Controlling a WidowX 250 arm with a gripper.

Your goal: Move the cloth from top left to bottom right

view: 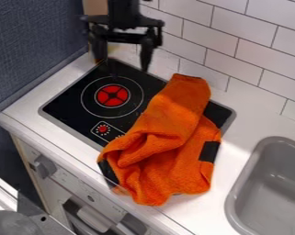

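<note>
The tool (123, 64) hangs above the stove's (62, 106) far end, its two fingers spread apart with nothing held between them. The cloth (174, 137), orange and rumpled, lies to the right of the tool and below it in the view, apart from the fingers. Its narrow end is the part nearest the tool; from there it widens and bunches into folds, running off the stove onto the white table (235, 133) and reaching the front edge. Dark patches show at both sides of its wide part. Just below the tool is the red burner (112, 95), ringed by a thin pale circle, and farther below it a small red dial (103, 129). The grey sink (272, 183) is well off to the tool's lower right, beyond the cloth. White tiles (226, 50) rise behind and to the right of the tool.
</note>
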